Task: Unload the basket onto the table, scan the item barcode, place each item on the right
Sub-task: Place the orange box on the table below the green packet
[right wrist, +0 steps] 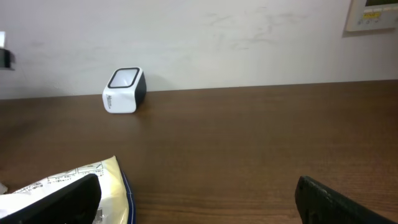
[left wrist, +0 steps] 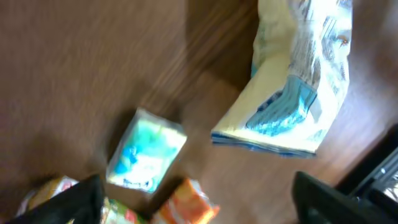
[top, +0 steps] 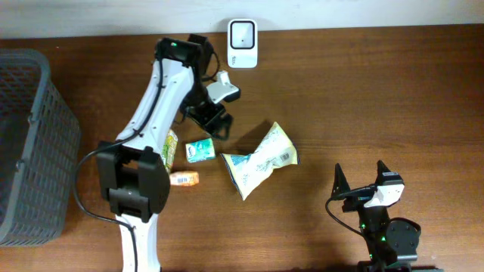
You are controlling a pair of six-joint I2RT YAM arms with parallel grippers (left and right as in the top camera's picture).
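We count one white scanner at the top centre of the overhead frame and one grey basket along its left edge. Four packaged goods lie around the middle: one large crinkled bag, one small teal carton, one orange packet and one green-and-yellow pouch, which is partly hidden under an arm. We see two robot arms: the left arm rising from the lower left and the right arm folded in the lower right. We count one wooden table and one wall panel, in the upper right corner of the right wrist view.
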